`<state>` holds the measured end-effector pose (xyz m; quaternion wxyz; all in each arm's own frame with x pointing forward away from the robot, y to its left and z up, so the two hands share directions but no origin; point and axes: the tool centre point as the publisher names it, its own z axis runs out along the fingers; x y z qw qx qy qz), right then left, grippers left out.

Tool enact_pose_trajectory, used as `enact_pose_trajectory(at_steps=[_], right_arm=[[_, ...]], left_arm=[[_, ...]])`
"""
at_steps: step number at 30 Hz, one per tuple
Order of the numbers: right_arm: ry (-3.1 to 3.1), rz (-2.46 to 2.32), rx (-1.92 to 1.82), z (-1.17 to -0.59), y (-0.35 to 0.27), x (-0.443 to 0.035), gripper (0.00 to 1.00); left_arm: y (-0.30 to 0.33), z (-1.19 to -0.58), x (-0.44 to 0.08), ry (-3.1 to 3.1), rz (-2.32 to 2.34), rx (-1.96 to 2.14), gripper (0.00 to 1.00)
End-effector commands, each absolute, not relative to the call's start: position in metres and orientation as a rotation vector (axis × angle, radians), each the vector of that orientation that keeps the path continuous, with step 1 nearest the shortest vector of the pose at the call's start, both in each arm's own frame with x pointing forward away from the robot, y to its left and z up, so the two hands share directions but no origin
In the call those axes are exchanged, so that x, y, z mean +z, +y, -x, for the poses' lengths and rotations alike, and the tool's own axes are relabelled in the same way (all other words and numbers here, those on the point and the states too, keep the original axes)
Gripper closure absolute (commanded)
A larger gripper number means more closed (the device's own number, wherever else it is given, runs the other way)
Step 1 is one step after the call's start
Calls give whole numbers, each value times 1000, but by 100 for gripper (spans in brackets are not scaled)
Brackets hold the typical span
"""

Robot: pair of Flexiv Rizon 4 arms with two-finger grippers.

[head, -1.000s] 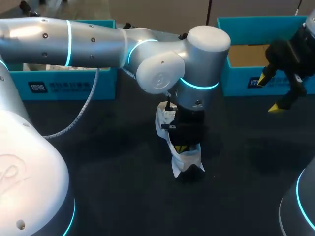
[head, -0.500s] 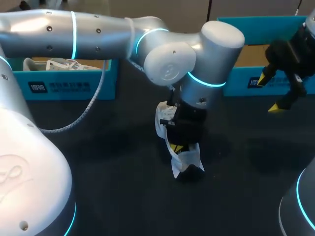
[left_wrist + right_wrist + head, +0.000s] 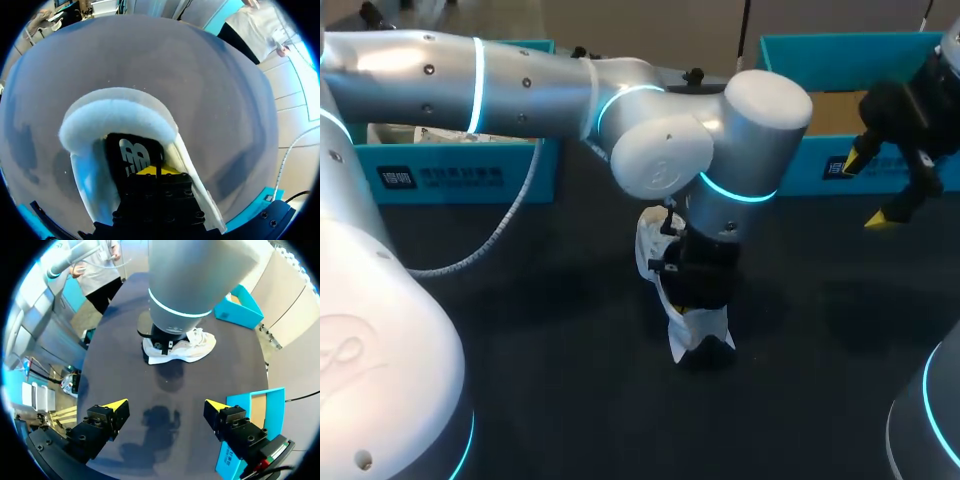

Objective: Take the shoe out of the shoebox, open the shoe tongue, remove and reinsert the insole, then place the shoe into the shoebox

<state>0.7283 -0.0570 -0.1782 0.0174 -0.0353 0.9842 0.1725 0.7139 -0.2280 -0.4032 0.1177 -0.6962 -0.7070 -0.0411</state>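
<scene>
White shoe (image 3: 698, 328) | left gripper (image 3: 158, 170) pressed together inside, over black insole (image 3: 116, 152) (white logo) | right gripper (image 3: 166, 405) spread

Silver, cyan-ringed left arm (image 3: 520, 85): enters from the left and extends past the middle. Its wrist is turned straight down.
Black left gripper (image 3: 157, 171): yellow tips pressed together, with only a thin seam between them.
Black right gripper (image 3: 165, 405): held aloft at the right side, yellow-tipped fingers (image 3: 855, 165) spread wide with nothing between them.
</scene>
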Motion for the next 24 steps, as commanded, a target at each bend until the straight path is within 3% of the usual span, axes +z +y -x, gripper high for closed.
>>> enact_pose_trajectory(at_steps=[1,8,24], right_arm=[[3061,110,534,-730,-56,-179,0],[3061,110,534,-730,-56,-179,0],[3061,110,534,-730,-56,-179,0]], left_arm=[[-222,-706,-422,-2137,2068,-126,100],[-230,-708,-426,-2193,2047,-87,100],[-233,-715,-376,-2174,2054,8,100]])
